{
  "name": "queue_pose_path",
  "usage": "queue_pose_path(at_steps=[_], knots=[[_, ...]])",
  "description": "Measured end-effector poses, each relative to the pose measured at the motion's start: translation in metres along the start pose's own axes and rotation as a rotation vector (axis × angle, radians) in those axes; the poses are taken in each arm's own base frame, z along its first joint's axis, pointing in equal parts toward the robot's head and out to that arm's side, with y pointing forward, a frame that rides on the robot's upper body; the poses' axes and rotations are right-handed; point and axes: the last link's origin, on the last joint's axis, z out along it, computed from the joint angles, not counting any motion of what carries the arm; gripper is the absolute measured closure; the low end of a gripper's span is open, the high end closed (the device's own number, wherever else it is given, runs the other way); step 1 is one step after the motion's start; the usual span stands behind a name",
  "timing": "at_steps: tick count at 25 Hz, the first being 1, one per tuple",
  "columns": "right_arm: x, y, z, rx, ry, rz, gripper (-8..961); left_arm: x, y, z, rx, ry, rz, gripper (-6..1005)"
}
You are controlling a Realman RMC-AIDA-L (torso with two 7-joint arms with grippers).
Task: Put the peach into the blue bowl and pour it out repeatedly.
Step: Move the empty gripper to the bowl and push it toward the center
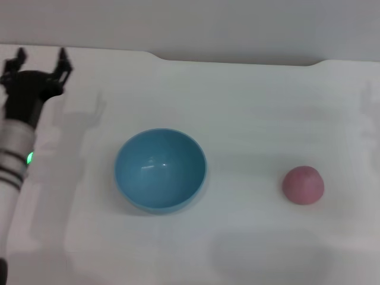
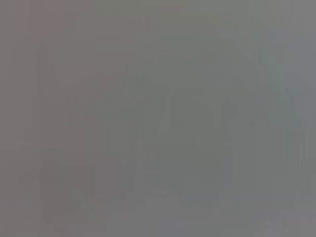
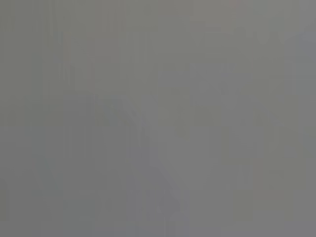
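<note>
Presently, scene as inspected:
Left gripper [image 1: 40,61]: far-left rear of table [image 1: 249,107], fingers spread wide, nothing held. Black claw on a black wrist; arm below it white w/ dark bands and a green light.
Right gripper: not in head view; wrist views show only flat grey, no detail to report.
Peach [image 1: 303,184]: sits on table at right side, well apart from left gripper, w/ the bowl between the two. Not touched by anything.
Bowl [image 1: 160,170]: near centre-left of table, upright, opening up, nothing inside. Nearer the left gripper than the peach is, but still apart from it; gripper lies behind and to the left of it.
Peach vs bowl: apart, bare tabletop between them; peach to the right of bowl, slightly nearer the front edge.
Edges: rear table edge runs across the top of head view, w/ a step in its outline at left-centre and at right. Wall behind is plain grey.
Open room: bare surface all round bowl and peach; wide free strip behind both, up to rear edge; free area in front too.
Materials/shapes: bowl round, deep, glossy light blue, highlights on inner wall, plain. Peach small, rounded, matte pink, much smaller than bowl. Table white, smooth, soft shadows under both items.
</note>
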Motion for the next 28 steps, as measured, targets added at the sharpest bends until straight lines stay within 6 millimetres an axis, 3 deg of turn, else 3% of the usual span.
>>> queue_pose_path(at_steps=[3, 7, 13, 18, 22, 28], knots=[[0.0, -0.01, -0.024, 0.043, -0.054, 0.001, 483, 0.0, -0.007, -0.019, 0.038, 0.045, -0.03, 201], [0.006, -0.023, -0.039, 0.075, -0.045, -0.005, 483, -0.005, -0.012, -0.032, 0.057, 0.035, -0.055, 203], [0.008, -0.022, -0.042, 0.061, -0.037, -0.013, 482, -0.007, -0.008, -0.035, 0.06, 0.024, -0.094, 205], [0.009, -0.023, -0.043, 0.05, -0.032, -0.022, 482, -0.01, -0.011, -0.04, 0.066, 0.026, -0.363, 207], [0.011, -0.024, -0.045, 0.053, -0.022, -0.022, 483, -0.002, -0.013, -0.03, -0.02, 0.043, -0.465, 208], [0.013, -0.024, -0.044, 0.045, -0.007, -0.03, 483, 0.042, 0.009, 0.006, -0.258, 0.205, -0.393, 225]])
